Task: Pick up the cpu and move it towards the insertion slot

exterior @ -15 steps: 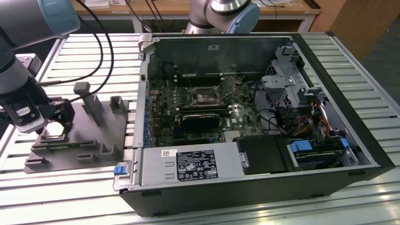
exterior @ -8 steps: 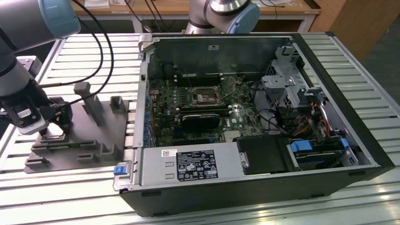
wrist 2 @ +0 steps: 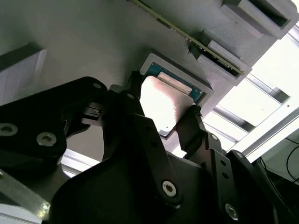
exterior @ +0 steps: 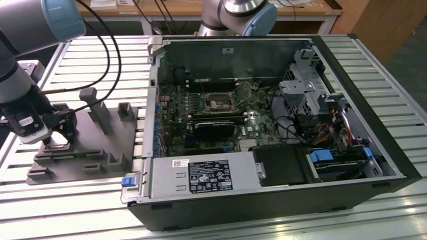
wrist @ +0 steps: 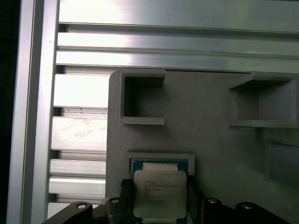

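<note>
The cpu (wrist: 160, 192), a flat square chip with a pale shiny top and a teal edge, lies in a square pocket of the grey plastic fixture (wrist: 210, 140). My gripper (wrist: 160, 198) straddles it, and in both wrist views its black fingers (wrist 2: 136, 93) press against two opposite sides of the cpu (wrist 2: 163, 100). In the exterior view my gripper (exterior: 52, 140) is low over the fixture (exterior: 93, 150) at the exterior view's left. The insertion slot (exterior: 219, 103), a silvery frame around a dark centre, sits on the motherboard inside the open computer case (exterior: 373, 130).
Raised grey blocks (exterior: 100, 112) stand on the fixture beside my gripper. The case's left wall (exterior: 150, 125) lies between the fixture and the motherboard. A black card (exterior: 213, 130) sits just below the slot. Cables (exterior: 107, 45) hang from my arm. A second robot arm (exterior: 243, 15) stands behind the case.
</note>
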`<act>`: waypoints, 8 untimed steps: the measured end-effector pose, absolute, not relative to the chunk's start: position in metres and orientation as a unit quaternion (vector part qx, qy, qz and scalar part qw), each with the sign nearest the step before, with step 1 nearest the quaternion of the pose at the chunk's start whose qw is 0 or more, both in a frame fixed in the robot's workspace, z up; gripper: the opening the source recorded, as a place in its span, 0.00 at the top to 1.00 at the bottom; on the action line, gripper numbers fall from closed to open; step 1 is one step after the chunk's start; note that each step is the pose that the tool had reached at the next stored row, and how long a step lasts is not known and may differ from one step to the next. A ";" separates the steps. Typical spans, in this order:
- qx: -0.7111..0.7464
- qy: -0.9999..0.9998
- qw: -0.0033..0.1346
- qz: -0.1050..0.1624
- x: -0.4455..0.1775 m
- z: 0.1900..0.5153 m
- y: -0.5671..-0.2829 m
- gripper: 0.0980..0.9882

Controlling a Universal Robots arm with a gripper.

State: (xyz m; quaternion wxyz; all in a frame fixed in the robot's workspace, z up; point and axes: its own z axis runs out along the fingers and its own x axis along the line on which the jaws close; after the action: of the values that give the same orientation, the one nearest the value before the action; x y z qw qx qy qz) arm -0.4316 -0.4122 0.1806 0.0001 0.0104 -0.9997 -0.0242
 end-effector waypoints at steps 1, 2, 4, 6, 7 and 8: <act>0.010 -1.000 0.000 -0.024 -0.432 0.181 -0.412 0.50; 0.010 -1.000 0.000 -0.024 -0.432 0.181 -0.412 0.50; 0.010 -1.000 0.000 -0.024 -0.432 0.181 -0.412 0.50; 0.010 -1.000 0.000 -0.024 -0.432 0.181 -0.412 0.50; 0.010 -1.000 0.000 -0.024 -0.432 0.181 -0.412 0.50; 0.010 -1.000 0.000 -0.024 -0.432 0.181 -0.412 0.50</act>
State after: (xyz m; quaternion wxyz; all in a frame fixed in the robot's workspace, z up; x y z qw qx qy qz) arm -0.4316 -0.4121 0.1808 -0.0001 0.0104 -0.9997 -0.0242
